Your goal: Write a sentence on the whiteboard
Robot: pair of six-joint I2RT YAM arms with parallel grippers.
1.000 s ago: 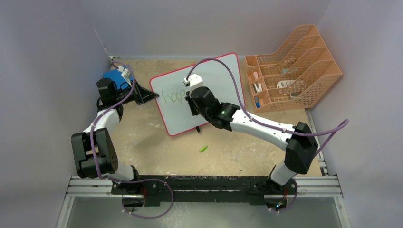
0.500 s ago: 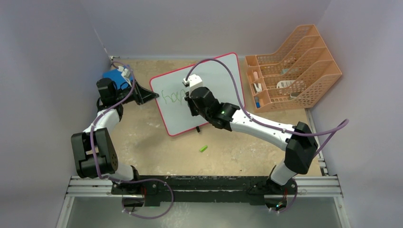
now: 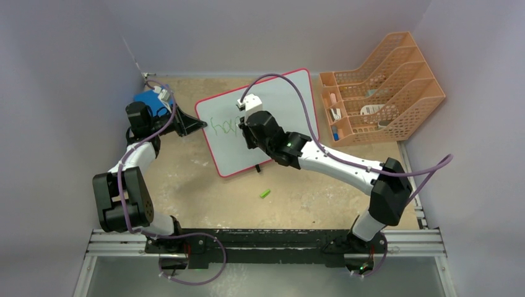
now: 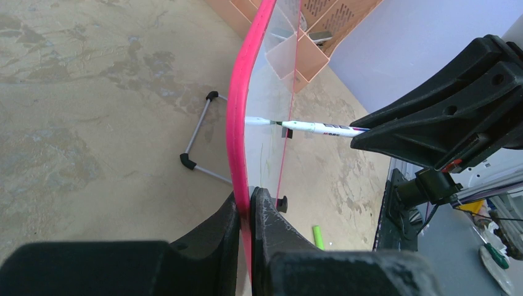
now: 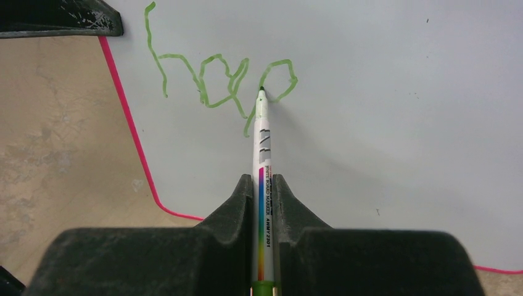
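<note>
1. Right claw (image 5: 261, 180): clenched on the marker (image 5: 261, 142), barrel pinched between both fingers, nib pointing away from the wrist. The nib is touching the whiteboard (image 3: 226, 151).
2. Left claw (image 4: 248, 198): clenched on the whiteboard's red rim at its left corner, one finger on each face. The board stands tilted on its wire foot. This arm and the board have not shifted over the last second.
3. Change noted: in the top view the right wrist has crept slightly toward the whiteboard's far edge. The move is small, a stroke's worth and no more.
4. The sentence (image 5: 229, 83) sits on the whiteboard's left part, starting just inside the rim near the left claw. It reads "hap" in green. The nib rests where the loop of the "p" meets its stem.
5. Reading of the change: the "p" is being closed or has just been closed. The line is unbroken up to the nib, so contact appears to be holding.
6. Progress, judged: under half of "happy days" is down. The second "p", the "y" and the whole second word are not yet written. There is plenty of bare white to the right of the writing.
7. Watch: the writing sits close to the gripped corner, so the board should stay steady there. Further right it may flex more under the nib.
8. A small green piece (image 3: 265, 193), probably the marker's cap, lies on the table (image 3: 186, 179) below the whiteboard, well apart from it.
</note>
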